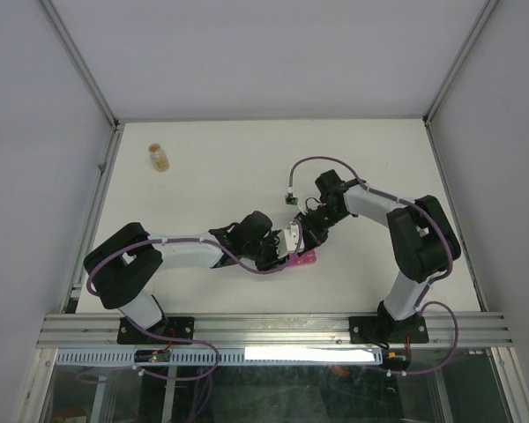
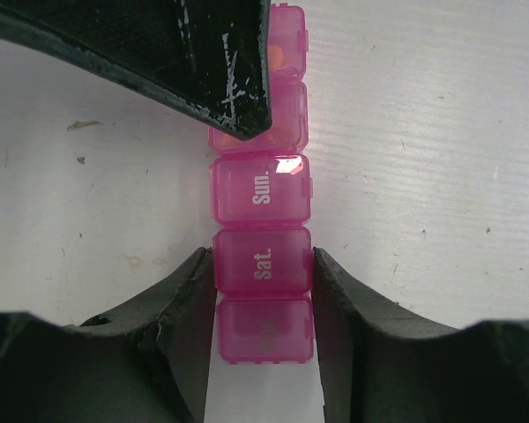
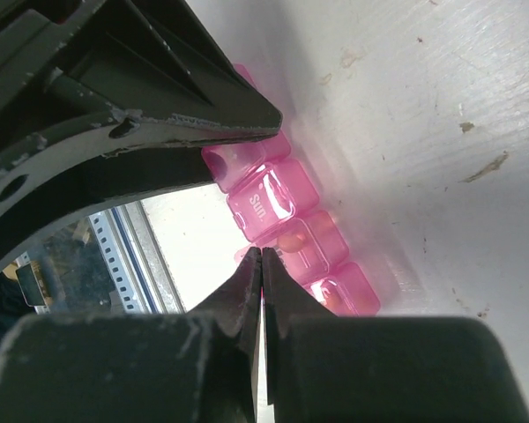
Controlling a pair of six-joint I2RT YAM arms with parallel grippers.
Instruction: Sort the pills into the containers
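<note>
Pink containers (image 2: 262,198) lay flat on the table (image 2: 423,132), long axis running straight out from the left gripper (image 2: 263,273) — its fingers pinched the "Sat." cell from both sides. Right gripper (image 3: 261,264), pressed together and seemingly empty, had its tip over the cells beyond "Sun." — better placed, I judged, for lid work.

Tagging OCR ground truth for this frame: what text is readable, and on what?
"Sun." on a lid of the pill strip, readable in both wrist views.
"Sat." on the next lid, left wrist view only.
The lid after "Sat." has faint print, too blurred to read.
Bottle: too small in the top view to read anything.
</note>
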